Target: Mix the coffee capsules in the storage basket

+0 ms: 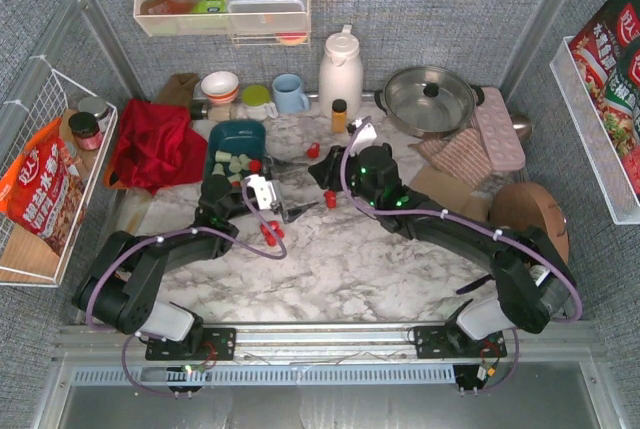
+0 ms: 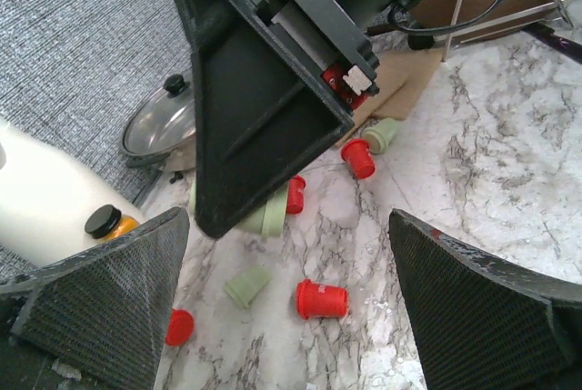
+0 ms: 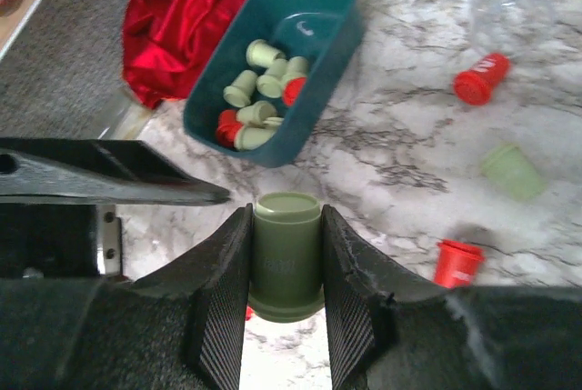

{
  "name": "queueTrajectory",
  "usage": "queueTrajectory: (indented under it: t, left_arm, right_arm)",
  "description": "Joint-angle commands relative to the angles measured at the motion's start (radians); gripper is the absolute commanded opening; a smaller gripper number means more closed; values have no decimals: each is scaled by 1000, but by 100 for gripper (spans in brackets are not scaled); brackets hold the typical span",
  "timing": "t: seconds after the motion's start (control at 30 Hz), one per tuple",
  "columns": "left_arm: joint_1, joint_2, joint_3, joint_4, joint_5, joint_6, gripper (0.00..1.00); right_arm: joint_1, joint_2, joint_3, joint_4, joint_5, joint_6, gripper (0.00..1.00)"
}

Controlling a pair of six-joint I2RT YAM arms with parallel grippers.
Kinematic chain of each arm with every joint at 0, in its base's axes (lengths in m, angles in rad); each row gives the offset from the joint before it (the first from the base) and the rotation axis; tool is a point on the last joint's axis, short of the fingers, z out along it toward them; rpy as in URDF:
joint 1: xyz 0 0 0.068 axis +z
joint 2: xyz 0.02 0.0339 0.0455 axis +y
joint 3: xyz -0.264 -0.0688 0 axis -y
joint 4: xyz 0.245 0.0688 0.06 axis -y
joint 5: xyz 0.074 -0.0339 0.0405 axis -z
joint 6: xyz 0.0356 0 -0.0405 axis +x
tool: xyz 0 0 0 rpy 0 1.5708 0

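Both arms look matte blk on my feed: left arm, right arm. Each carries purple cables, w/ white housings nr the bases, green LEDs on right wrist. Blk ribbed finger pads.

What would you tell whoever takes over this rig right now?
Right gripper: jaws shut on a pale green tapered coffee capsule, short of the dark teal rectangular plastic basket.
Left gripper: jaws open, empty, above the loose capsules.
Done: the basket holds a cluster of red and green capsules.
Left: drop the held capsule in, then collect the red and green ones scattered on the white marble table.
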Motion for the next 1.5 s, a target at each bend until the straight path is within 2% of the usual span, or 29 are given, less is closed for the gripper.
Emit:
queueTrajectory:
  t: [0.0,0.13,0.37,0.6,0.7,0.77,0.87,1.2,1.33,1.47]
  left_arm:
    - [-20,2,2,14,7,19,99]
    - [-26,-8,-7,14,-44,39,99]
    - [-32,-22,-21,23,-77,74,98]
    - [-34,-43,-29,-5,-108,133,66]
    - [-34,-48,-30,-6,-122,143,56]
    - [-34,-49,-30,-8,-133,143,51]
    - [-34,-46,-28,-27,-156,155,50]
    - [-4,-24,-19,-47,-248,168,48]
    - [65,-3,-19,39,-282,84,46]
    - [185,51,5,121,-319,-17,46]
  right_arm:
    - [14,13,1,115,-108,16,22]
    - [31,39,2,162,-173,49,22]
    - [40,51,9,166,-197,72,22]
    - [40,34,13,127,-172,67,22]
    - [40,34,22,103,-172,67,23]
    - [40,31,26,87,-167,66,28]
    - [40,13,28,58,-138,56,39]
    - [14,-93,60,-191,2,-60,52]
    - [13,-134,61,-301,56,-123,57]
    - [14,-180,61,-372,87,-165,60]
